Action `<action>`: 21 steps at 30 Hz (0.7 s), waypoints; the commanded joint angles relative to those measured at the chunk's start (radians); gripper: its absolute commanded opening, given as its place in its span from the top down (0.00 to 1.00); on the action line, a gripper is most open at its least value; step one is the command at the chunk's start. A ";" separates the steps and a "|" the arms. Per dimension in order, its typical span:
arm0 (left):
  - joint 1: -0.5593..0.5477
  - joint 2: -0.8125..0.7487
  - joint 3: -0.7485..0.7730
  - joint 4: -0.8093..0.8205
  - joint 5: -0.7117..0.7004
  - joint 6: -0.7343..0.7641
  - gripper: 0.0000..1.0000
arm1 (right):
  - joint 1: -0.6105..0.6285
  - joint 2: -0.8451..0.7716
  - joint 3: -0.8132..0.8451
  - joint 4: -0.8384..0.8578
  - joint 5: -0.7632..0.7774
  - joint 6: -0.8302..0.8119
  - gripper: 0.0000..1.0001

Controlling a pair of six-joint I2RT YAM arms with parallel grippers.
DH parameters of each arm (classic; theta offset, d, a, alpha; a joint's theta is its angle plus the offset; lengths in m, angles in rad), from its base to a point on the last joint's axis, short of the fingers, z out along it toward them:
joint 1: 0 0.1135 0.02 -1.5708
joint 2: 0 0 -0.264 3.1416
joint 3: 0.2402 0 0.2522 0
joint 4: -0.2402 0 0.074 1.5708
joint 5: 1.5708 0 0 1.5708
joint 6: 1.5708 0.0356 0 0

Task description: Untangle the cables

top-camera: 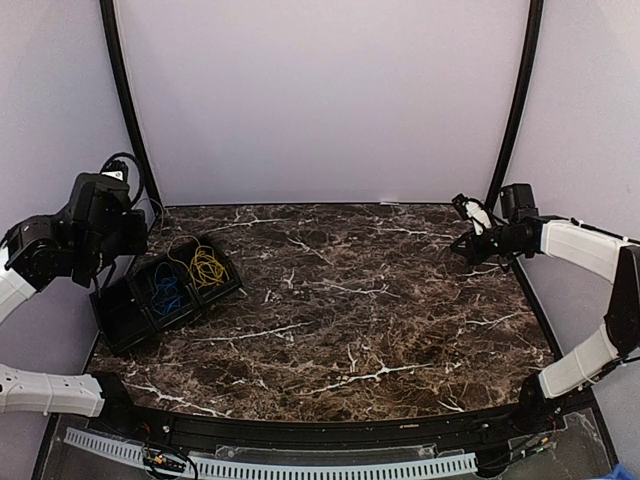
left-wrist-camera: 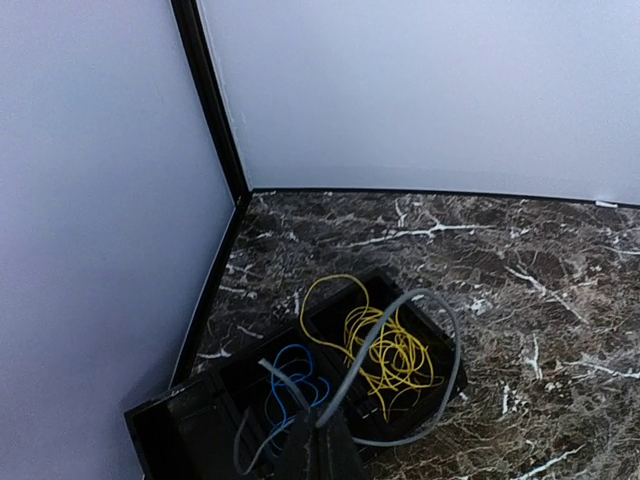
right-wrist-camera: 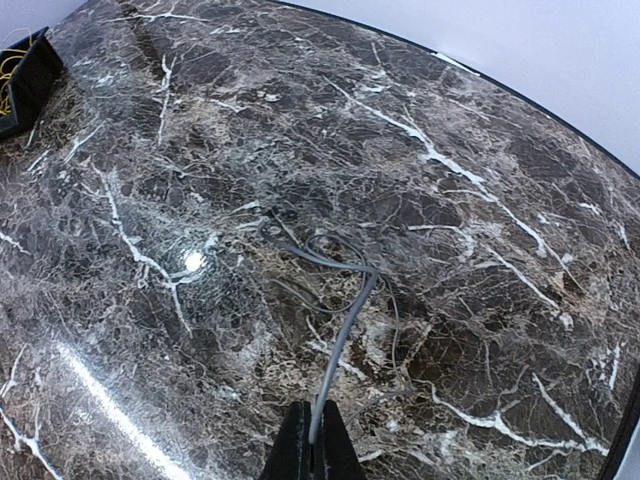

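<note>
The yellow cables (left-wrist-camera: 400,360) coil in the far cell of a black tray (top-camera: 118,320), and the blue cables (left-wrist-camera: 290,390) lie in its middle cell (each colour apart). The tray sits at nine o'clock on the marble table (top-camera: 380,320). The left gripper (left-wrist-camera: 318,440), at ten o'clock, is pinched closed. The right gripper (right-wrist-camera: 312,440), at three o'clock, is closed too.

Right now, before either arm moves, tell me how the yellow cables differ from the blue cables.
Colour: the yellow cables are bright yellow, the blue cables blue.
Place: the yellow cables lie in the tray's far end compartment, the blue cables in the middle one.
Spread: the yellow cables form a larger, looser bundle; the blue cables are more compact.
Shared: both are thin wires in loose loops.
</note>
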 commanded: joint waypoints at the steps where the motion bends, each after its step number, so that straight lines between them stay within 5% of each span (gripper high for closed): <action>1: 0.050 0.038 -0.028 -0.150 0.029 -0.098 1.00 | 0.001 -0.012 -0.013 0.037 -0.091 -0.028 1.00; 11: 0.147 -0.013 -0.101 -0.135 0.028 -0.099 1.00 | 0.001 0.002 -0.021 0.035 -0.123 -0.045 1.00; 21: 0.153 -0.079 0.073 -0.134 -0.090 0.008 1.00 | 0.001 0.030 -0.017 0.027 -0.138 -0.054 1.00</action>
